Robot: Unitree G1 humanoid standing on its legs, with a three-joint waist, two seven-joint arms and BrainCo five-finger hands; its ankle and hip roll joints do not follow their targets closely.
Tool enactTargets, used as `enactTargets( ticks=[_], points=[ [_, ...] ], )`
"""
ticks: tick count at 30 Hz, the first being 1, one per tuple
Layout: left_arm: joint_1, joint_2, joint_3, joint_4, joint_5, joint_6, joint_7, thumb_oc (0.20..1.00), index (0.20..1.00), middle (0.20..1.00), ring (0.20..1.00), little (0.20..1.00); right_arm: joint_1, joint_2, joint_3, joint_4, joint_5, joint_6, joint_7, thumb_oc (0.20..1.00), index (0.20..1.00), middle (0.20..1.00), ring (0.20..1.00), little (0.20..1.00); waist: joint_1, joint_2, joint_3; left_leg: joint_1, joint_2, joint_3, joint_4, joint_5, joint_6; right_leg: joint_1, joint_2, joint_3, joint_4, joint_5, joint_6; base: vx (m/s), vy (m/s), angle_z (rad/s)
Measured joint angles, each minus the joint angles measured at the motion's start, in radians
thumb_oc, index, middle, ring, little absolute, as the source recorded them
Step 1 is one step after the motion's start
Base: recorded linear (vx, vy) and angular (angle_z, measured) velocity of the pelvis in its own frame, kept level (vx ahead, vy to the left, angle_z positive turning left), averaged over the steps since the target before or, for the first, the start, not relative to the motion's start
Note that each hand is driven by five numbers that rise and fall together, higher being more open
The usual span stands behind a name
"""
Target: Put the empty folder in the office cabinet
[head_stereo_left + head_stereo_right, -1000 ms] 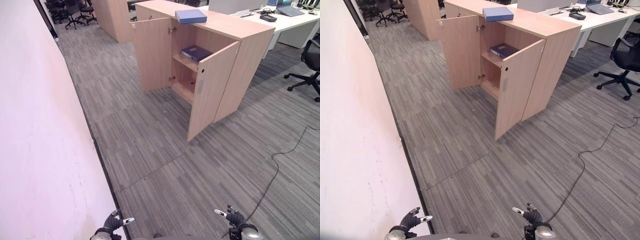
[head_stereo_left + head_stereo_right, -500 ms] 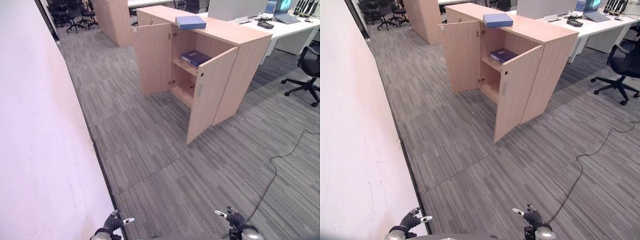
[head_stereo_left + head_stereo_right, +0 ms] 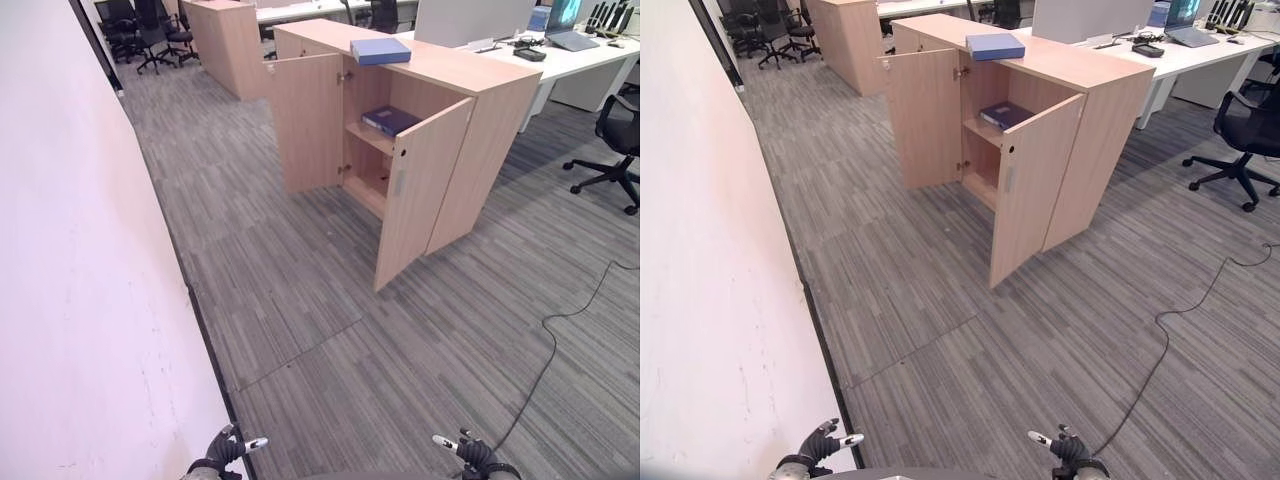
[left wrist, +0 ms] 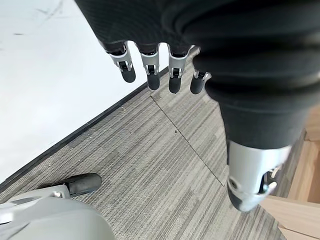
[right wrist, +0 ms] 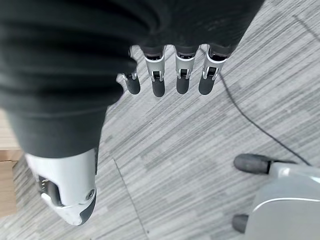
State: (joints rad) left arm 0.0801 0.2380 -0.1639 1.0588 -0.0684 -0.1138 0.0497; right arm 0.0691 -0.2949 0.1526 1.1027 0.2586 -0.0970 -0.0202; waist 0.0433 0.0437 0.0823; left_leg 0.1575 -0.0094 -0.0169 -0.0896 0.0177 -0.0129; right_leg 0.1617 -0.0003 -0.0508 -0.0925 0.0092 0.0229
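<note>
We hold nothing: our left hand (image 4: 150,30) and right hand (image 5: 175,30) hang with fingers (image 4: 151,75) straight and relaxed above the carpet (image 3: 330,330). Well ahead of our fingertips, the cabinet (image 3: 470,110) stands with both doors open, one blue folder (image 3: 380,50) on top, another folder (image 3: 391,120) on its shelf.
</note>
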Motion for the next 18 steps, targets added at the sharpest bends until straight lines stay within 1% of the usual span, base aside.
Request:
enactTargets(
  ticks=[13, 15, 16, 17, 18],
  points=[
    [-0.001, 0.000, 0.000, 0.001, -0.007, 0.000, 0.000, 1.000, 1.000, 1.000, 1.000, 1.000, 0.001, -0.001, -0.001, 0.010, 0.000, 0.000, 0.000, 1.000, 1.000, 1.000, 1.000, 1.000, -0.001, 0.002, 0.001, -0.005, 0.004, 0.003, 0.001, 0.000, -0.001, -0.010, 0.004, 0.002, -0.001, 0.000, 0.000, 0.01, -0.060, -0.01],
    [0.000, 0.000, 0.001, 0.001, -0.022, 0.000, 0.000, 1.000, 1.000, 1.000, 1.000, 1.000, 0.001, -0.001, -0.001, 0.010, 0.000, 0.001, 0.000, 1.000, 1.000, 1.000, 1.000, 1.000, -0.001, 0.002, 0.001, -0.006, 0.007, 0.004, 0.000, -0.003, -0.007, -0.012, 0.006, 0.003, 0.000, 0.000, 0.000, -0.08, -0.064, 0.00],
    [-0.006, 0.001, 0.002, 0.002, -0.036, 0.000, 0.000, 1.000, 1.000, 1.000, 1.000, 1.000, -0.001, -0.001, 0.000, 0.010, 0.000, 0.001, 0.000, 1.000, 1.000, 1.000, 1.000, 1.000, 0.002, 0.003, 0.008, -0.032, 0.010, 0.003, 0.024, 0.001, -0.018, -0.023, 0.016, 0.000, 0.008, -0.001, -0.001, -0.16, -0.107, 0.12],
    [-0.041, 0.007, -0.001, 0.002, -0.043, -0.002, 0.001, 1.000, 1.000, 1.000, 1.000, 1.000, -0.022, -0.002, 0.000, 0.011, 0.000, 0.001, 0.000, 1.000, 1.000, 1.000, 1.000, 1.000, 0.010, -0.012, 0.030, -0.067, 0.007, -0.005, 0.063, 0.005, -0.032, -0.037, 0.004, -0.011, 0.009, 0.002, -0.013, -0.06, -0.060, 0.27],
    [-0.055, 0.006, 0.005, 0.002, -0.043, -0.002, 0.000, 1.000, 1.000, 1.000, 1.000, 1.000, -0.032, -0.007, 0.000, 0.009, 0.001, 0.001, 0.000, 1.000, 1.000, 1.000, 1.000, 1.000, 0.010, -0.017, 0.043, -0.105, 0.004, -0.004, 0.104, 0.010, -0.041, -0.047, 0.008, -0.018, 0.012, 0.006, -0.010, -0.06, -0.060, 0.40]
  ],
)
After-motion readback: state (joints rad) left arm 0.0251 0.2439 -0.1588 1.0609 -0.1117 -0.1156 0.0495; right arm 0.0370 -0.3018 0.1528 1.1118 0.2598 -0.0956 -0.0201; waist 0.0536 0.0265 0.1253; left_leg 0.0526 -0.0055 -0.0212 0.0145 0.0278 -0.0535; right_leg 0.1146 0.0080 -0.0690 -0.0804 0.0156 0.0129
